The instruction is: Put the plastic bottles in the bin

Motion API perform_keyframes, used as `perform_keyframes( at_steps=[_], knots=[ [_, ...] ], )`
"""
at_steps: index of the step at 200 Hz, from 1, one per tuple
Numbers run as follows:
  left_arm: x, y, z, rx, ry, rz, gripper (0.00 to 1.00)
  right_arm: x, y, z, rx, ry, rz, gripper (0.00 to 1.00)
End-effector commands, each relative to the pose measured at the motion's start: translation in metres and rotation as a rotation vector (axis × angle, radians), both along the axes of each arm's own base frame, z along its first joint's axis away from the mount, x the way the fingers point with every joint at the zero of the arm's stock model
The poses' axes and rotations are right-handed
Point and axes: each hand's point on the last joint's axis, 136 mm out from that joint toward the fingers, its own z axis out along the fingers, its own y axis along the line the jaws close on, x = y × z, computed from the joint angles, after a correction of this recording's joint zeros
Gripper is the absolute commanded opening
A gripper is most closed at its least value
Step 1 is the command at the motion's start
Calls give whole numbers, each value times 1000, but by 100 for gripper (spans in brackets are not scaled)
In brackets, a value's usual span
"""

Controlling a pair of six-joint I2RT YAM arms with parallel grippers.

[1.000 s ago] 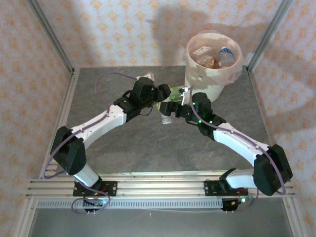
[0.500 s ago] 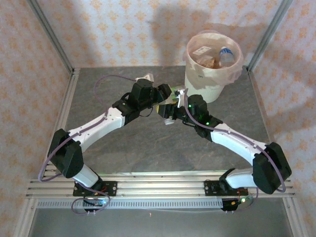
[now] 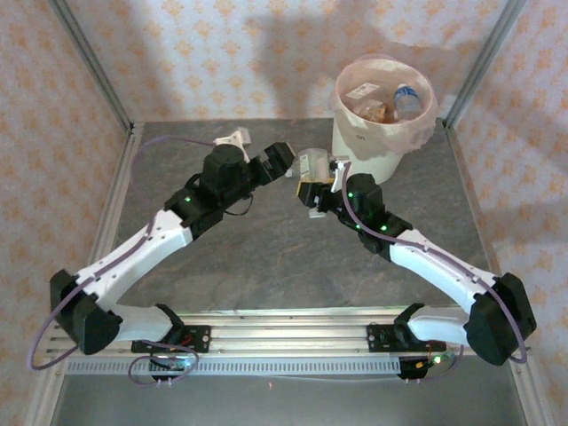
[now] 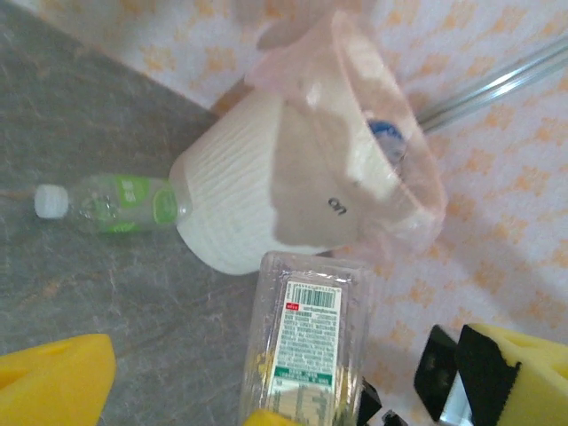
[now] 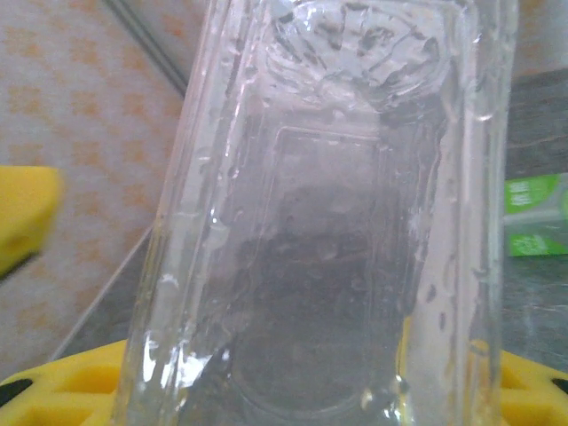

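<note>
Left arm [image 3: 151,240]: elbow folded low, well apart from the bin [image 3: 373,149]; forearm stretched toward the bin.
Left gripper [image 3: 282,161]: jaws wide apart, holding nothing; near the bin's left side, facing the right gripper.
Right arm [image 3: 435,262]: elbow set back from the bin; forearm angled toward it.
Right gripper [image 3: 315,188]: clamped on a clear plastic container [image 3: 313,164], just beside the bin's left wall.

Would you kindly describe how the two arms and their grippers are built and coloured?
The left arm and the right arm both have white link shells, black joint housings and a thin lilac cable. Small green lights glow on the right one. Gripper fingers are bright yellow.
</note>
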Motion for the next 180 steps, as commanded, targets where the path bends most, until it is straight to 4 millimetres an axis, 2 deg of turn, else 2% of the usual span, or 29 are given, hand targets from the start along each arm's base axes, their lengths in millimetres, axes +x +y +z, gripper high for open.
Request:
perform_keyframes(
  at_steps=[1,24,28,44,90,116,149,180],
  knots=[
    [-8,32,-25,116,34,93,100,12,-16,52,39,-80,-78,41],
    [-17,45,-39,132,52,123,100,23,-24,94,72,-129,-105,40],
    [-19,47,-41,132,55,129,100,29,-25,92,60,-118,-116,40],
    [-24,59,-51,134,76,175,100,44,-36,113,56,-138,-161,39],
    [-36,97,-72,147,110,339,100,96,-98,165,-54,-205,-332,40],
    [-42,109,-83,140,119,384,100,126,-133,174,-86,-229,-408,40],
    [-50,119,-92,138,120,413,100,167,-166,159,-193,-172,-463,42],
    [-52,127,-90,147,107,436,100,194,-191,145,-258,-115,-466,45]
  ],
)
